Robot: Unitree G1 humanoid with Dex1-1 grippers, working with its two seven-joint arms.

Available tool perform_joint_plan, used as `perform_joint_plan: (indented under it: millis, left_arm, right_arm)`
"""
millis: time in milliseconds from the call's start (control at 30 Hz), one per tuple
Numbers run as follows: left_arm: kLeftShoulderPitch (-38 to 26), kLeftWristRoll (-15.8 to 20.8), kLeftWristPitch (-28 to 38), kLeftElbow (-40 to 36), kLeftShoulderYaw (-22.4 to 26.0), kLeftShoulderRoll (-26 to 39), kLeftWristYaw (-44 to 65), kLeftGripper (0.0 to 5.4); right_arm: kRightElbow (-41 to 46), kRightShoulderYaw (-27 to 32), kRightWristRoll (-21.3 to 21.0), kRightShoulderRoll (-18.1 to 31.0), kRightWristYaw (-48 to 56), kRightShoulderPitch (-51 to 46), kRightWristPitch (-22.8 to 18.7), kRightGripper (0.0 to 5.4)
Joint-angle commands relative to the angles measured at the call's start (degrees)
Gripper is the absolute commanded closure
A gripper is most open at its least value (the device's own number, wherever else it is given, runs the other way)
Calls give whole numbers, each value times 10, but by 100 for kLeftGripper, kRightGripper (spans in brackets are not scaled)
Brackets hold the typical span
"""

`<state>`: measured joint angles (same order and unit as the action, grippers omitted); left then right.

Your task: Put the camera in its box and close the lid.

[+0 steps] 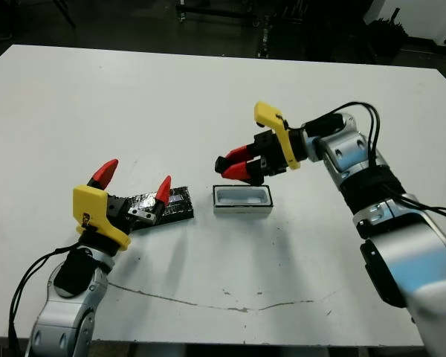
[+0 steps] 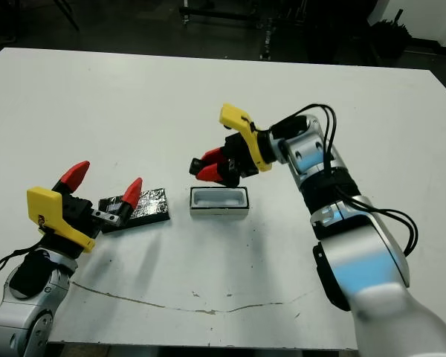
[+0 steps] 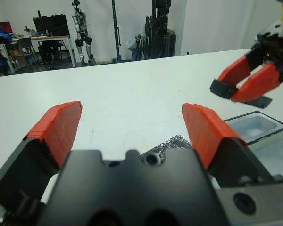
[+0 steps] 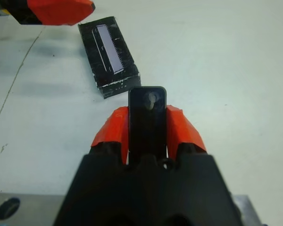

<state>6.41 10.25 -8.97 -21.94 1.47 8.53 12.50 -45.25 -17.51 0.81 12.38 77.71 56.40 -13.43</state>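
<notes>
Your right gripper (image 1: pixel 234 168) is clamped on the camera (image 4: pixel 147 117), which stands out past the red fingertips as a slim black bar. It hangs just above the far-left corner of the box (image 1: pixel 242 200), not yet inside. The box lies below and slightly toward you from the tool, its long axis running across the table, and the camera is already roughly in line with it. Your left gripper (image 1: pixel 134 182) is spread wide and holds nothing; it sits over the near end of the lid (image 1: pixel 163 204), left of the box, and is the nearer arm for closing. Only the right wrist view shows the grip squarely; the head views show the box's white lining empty.
</notes>
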Motion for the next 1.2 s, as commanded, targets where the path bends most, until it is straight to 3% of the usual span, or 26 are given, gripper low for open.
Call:
perform_joint_plan:
  millis: [33, 200, 667, 933, 1200]
  left_arm:
    - [7, 1, -7, -3, 1, 0, -3, 0]
    - [8, -2, -6, -4, -2, 0, -4, 0]
    - [10, 1, -4, -3, -2, -1, -4, 0]
    - [12, 0, -5, -4, -4, -4, -7, 0]
    - [12, 0, -7, -5, -4, -2, -5, 0]
  right_arm:
    - [0, -1, 0, -4, -3, -8, -2, 375]
    - [14, -3, -5, -2, -14, -23, 11, 375]
    - [23, -14, -12, 9, -16, -43, -18, 375]
    - [24, -17, -14, 18, -16, -58, 5, 375]
    - [13, -21, -16, 21, -4, -57, -6, 375]
